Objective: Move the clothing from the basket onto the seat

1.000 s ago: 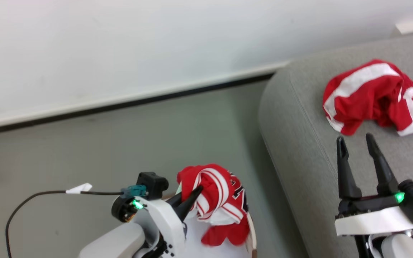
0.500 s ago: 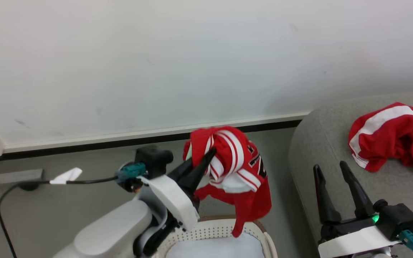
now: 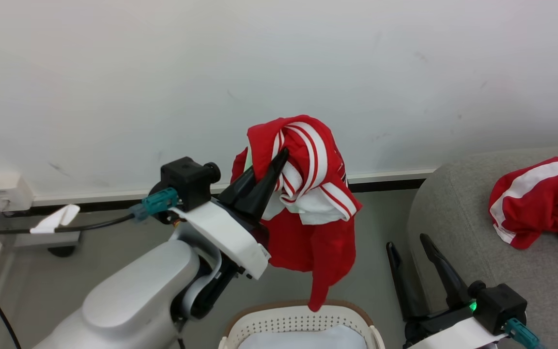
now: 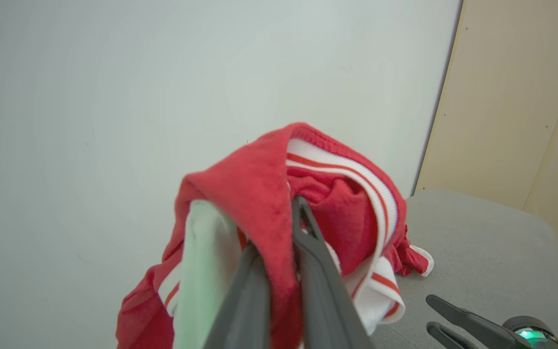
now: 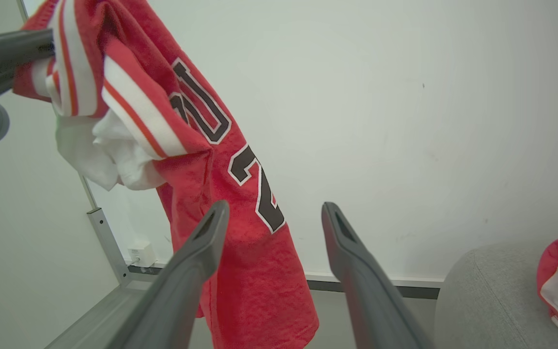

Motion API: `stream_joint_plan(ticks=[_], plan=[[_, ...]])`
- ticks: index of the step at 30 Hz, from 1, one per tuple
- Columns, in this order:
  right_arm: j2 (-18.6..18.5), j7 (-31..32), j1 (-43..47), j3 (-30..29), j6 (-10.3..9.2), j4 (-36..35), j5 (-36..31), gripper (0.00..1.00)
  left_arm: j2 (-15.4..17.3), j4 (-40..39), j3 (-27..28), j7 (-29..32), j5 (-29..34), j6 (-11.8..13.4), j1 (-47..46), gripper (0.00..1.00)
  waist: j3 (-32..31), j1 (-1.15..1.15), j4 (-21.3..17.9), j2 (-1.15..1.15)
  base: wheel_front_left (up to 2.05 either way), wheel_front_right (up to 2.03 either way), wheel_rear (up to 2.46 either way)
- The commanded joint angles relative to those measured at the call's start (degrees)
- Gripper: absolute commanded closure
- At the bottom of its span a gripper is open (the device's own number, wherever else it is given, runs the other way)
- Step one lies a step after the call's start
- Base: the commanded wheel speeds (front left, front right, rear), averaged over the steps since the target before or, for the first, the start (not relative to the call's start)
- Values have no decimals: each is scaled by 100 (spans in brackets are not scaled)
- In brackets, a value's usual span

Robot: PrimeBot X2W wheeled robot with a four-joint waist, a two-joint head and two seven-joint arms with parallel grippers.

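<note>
The left end effector (image 3: 281,156) is closed on a red jersey (image 3: 317,237), its two dark fingers (image 4: 315,261) pressed together over a bunched fold of red cloth and white-and-red striped trim. The jersey hangs free below the pinch, clear of everything but the fingers. Its lowest tip dangles just above the tan rim of the perforated cream laundry basket (image 3: 303,320), which stands under this end effector. White cloth lies inside the basket. In the right wrist view, black number patches edged in white run down the hanging cloth.

The right end effector (image 3: 407,241) is open and grips nothing. Its fingers (image 5: 356,271) are spread apart and point up toward the pale wall (image 3: 405,72). The jersey hangs beyond and to the left of them, apart from both fingers. The rounded edge of the grey fabric seat (image 3: 453,228) is just to the right of this end effector.

A second red garment with broad white stripes (image 3: 535,203) lies crumpled on the seat, well to the right of the right end effector and far from the left one. Grey floor (image 3: 104,242) runs between the basket and the wall.
</note>
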Motion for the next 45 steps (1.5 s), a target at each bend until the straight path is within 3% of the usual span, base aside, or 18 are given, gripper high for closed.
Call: stream_joint_plan(ticks=[1, 19, 29, 36, 37, 38, 45], plan=[[-17, -14, -44, 45, -13, 37, 18, 0, 42, -58, 24, -2, -65, 16, -40, 100, 13, 1, 22, 0, 0, 0, 0], [-19, -14, -433, 938, -13, 306, -213, 0, -108, -218, -46, -9, -49, 23, 41, 100, 26, 1, 217, 0, 0, 0, 0], [-15, -14, -991, 1024, -13, 1469, -351, 0, -452, -254, -318, 57, -66, -84, 94, 100, -83, 1, 769, 0, 0, 0, 0], [-15, -14, -1215, 830, -13, 1882, -475, 0, -672, -389, -583, 185, -69, -181, 154, 100, -166, 1, 1173, 0, 0, 0, 0], [-15, -14, -1239, 811, -13, 1923, -472, 18, -687, -401, -614, 199, -75, -189, 164, 100, -170, 1, 1217, 0, 0, 0, 0], [-15, -14, -1271, 791, -13, 1955, -465, 97, -702, -414, -632, 222, -96, -195, 173, 100, -172, 1, 1254, 0, 0, 0, 0], [-15, -14, -1283, 781, -13, 1924, -265, 100, -671, -341, -612, 211, -138, -175, 201, 100, -170, 1, 1376, 0, 0, 0, 0]])
